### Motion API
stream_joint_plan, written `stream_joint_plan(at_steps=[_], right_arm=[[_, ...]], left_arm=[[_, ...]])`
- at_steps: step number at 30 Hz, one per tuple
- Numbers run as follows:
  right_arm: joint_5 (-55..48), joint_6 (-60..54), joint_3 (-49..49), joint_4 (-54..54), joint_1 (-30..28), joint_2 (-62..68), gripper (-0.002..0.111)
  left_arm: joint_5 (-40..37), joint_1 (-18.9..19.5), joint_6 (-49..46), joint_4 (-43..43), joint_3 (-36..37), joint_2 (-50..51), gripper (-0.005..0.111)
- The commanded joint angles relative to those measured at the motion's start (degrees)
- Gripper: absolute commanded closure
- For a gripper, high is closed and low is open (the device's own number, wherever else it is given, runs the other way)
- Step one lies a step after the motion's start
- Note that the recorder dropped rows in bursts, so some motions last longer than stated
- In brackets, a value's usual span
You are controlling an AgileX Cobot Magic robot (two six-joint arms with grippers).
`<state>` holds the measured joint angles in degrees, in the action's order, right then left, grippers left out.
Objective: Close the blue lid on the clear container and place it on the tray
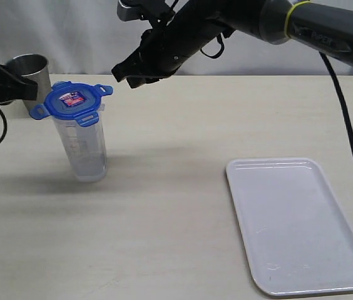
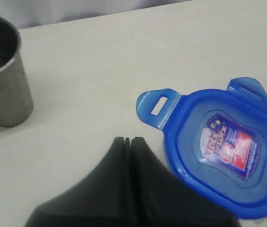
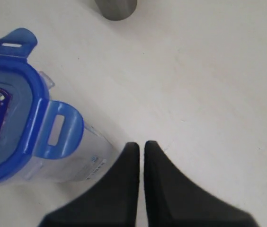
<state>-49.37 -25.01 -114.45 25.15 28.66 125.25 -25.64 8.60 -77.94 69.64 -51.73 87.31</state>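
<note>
At far left, the left gripper [image 2: 129,141], jaws pressed together and holding nothing, hovers just beside the blue lid [image 1: 72,101], with a grey steel cup [image 1: 29,69] standing behind it. The lid sits on the rim of the clear container [image 1: 86,150], sticker side up. Its snap tabs splay outward rather than folding down the walls, so the seal looks unfinished.

The container stands upright on the table [image 1: 176,125], its long axis vertical, between the two arms. The left gripper, level with the lid, is the nearer of the two. The right gripper [image 3: 141,145], also closed and empty, reaches across the middle and hangs above and to the right of the lid, clear of it. Pressing the tabs home would call for a downward push on the lid's edges. From either gripper the lid lies inward, toward the centre of the pair.

Further right, the tray [image 1: 301,225] lies flat on the near side of the table, well apart from the container and on the right arm's side. The tabletop is pale, matt and smooth, and a plain light backdrop closes the scene behind.
</note>
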Motion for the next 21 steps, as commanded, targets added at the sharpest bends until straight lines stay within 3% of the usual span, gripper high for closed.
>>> stream_joint_plan(at_steps=[1,8,21], right_arm=[[-1.11,1.23,-0.04,-0.58,-0.82,-1.29,0.104],[-2.37,2.16,0.06,-0.36,-0.82,-1.78,0.104],[-4.02,3.2,0.06,-0.59,-0.82,-1.87,0.104]], left_arm=[[0.01,0.19,11.07,-13.64,-0.51,-7.24,0.107],[-17.29,-0.03,12.71,-16.29,0.54,-9.56,0.107],[-20.21,-0.42,11.44,-15.01,3.06,-9.43,0.107]])
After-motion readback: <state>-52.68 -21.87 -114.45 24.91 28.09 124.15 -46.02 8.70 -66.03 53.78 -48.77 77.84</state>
